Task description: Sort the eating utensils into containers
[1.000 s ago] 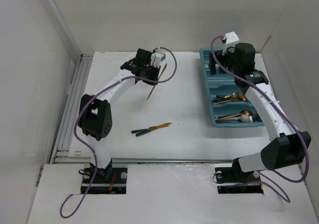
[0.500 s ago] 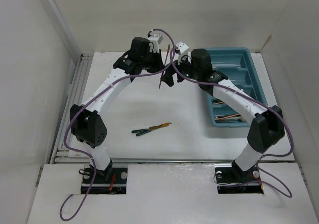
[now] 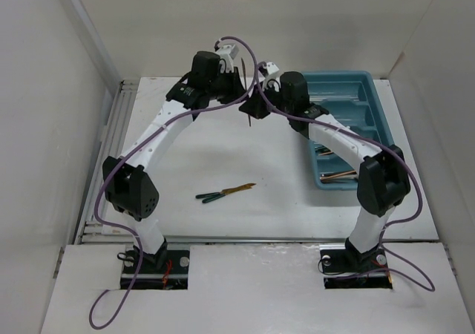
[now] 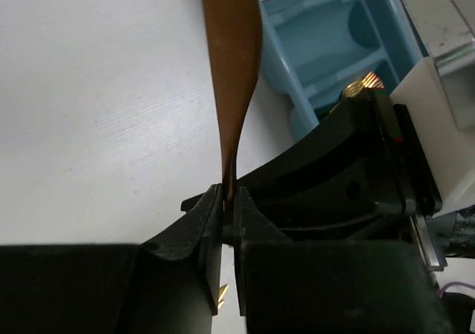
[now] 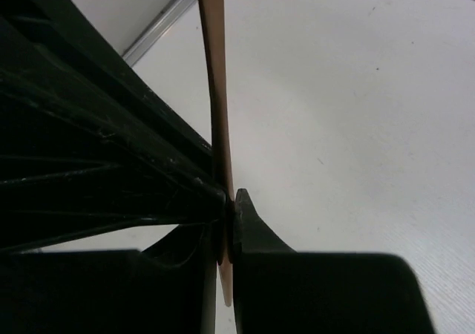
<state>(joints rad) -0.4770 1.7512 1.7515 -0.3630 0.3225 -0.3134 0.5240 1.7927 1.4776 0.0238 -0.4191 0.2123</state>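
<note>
Copper utensil [image 4: 231, 67] is held above the counter [image 3: 193, 163], pinched at once by the left pincer [image 4: 228, 200] and the right pincer [image 5: 226, 215], beside the teal cutlery tray [image 3: 364, 100].

Right gripper [image 5: 226, 223] is pinched tight on a copper utensil [image 5: 214, 89], seen edge-on, standing nearly upright, its tip poking out just below the fingers [image 5: 256, 234]. Black machinery [image 5: 89, 148] crowds the left. White table [image 5: 356, 126] behind, metal rail [image 5: 159, 24] top left.
</note>
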